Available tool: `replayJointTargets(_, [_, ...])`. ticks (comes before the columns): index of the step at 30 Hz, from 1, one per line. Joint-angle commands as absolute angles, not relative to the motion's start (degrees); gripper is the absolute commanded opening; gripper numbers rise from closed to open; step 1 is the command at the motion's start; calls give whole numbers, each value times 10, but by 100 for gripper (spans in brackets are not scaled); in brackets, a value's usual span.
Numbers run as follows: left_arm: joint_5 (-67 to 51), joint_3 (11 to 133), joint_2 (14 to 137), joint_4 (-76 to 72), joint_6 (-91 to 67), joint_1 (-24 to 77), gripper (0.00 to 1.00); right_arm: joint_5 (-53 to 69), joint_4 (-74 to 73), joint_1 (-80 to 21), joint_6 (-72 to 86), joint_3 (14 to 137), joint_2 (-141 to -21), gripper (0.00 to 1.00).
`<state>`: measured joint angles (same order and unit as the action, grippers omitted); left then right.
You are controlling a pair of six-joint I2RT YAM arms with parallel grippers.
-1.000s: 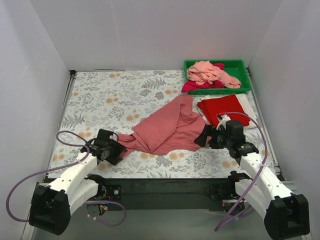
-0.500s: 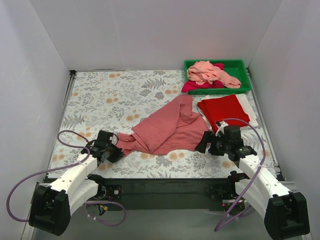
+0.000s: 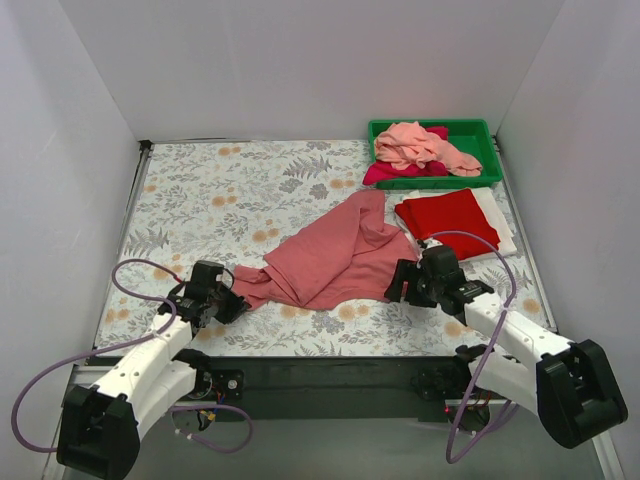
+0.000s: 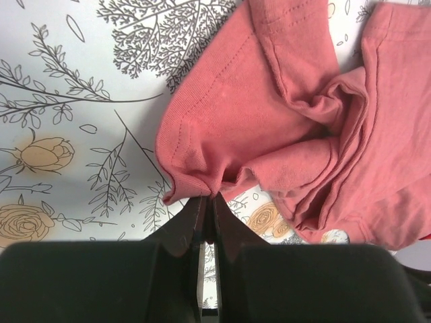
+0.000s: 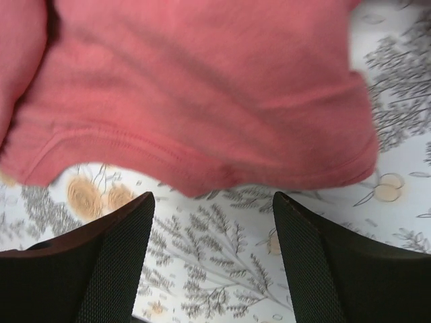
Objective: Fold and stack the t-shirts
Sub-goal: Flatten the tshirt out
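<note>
The dusty rose t-shirt (image 3: 335, 255) lies crumpled across the middle of the floral table. My left gripper (image 3: 230, 303) is shut on the shirt's left corner; in the left wrist view the fingertips (image 4: 202, 208) pinch a fold of its edge (image 4: 195, 182). My right gripper (image 3: 398, 285) is open and empty just before the shirt's right hem (image 5: 202, 168), its fingers (image 5: 114, 256) apart over bare table. A folded bright red shirt (image 3: 448, 217) lies on a white one (image 3: 497, 215) at the right. Salmon pink (image 3: 420, 145) and magenta (image 3: 395, 172) shirts are in the green bin (image 3: 478, 130).
White walls enclose the table on three sides. The green bin stands at the back right corner. The table's dark front edge (image 3: 320, 370) runs between the arm bases. Purple cables loop beside each arm.
My right gripper has lowered beside the rose shirt's right hem. My left gripper has closed on the shirt's left corner, nearly still.
</note>
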<state>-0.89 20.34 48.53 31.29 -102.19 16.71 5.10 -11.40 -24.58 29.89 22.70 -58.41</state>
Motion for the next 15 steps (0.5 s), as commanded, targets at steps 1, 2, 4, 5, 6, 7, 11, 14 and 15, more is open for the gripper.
replayJointTargets(1, [-25, 207, 471, 307, -1009, 169, 0, -68, -116, -248, 344, 224, -619, 77])
replayJointTargets(2, [-27, 207, 467, 307, -1007, 169, 0, -72, -108, -250, 353, 223, -624, 75])
replayJointTargets(4, [-30, 209, 462, 307, -1006, 169, 0, -66, -79, -250, 359, 222, -640, 72])
replayJointTargets(5, [-32, 210, 460, 308, -1005, 169, 0, -60, -71, -250, 361, 221, -644, 65])
replayJointTargets(6, [-33, 212, 455, 309, -1005, 169, 0, -57, -66, -252, 364, 223, -654, 62])
replayJointTargets(7, [-34, 214, 454, 312, -1005, 169, 0, -56, -61, -252, 364, 229, -657, 57])
replayJointTargets(11, [-36, 236, 443, 337, -1018, 169, 0, -28, -64, -262, 351, 245, -647, 15])
replayJointTargets(14, [-43, 258, 420, 353, -1013, 169, 0, -25, -90, -266, 341, 263, -607, 1])
replayJointTargets(15, [-43, 275, 412, 355, -1006, 170, 0, -22, -107, -266, 325, 271, -582, 1])
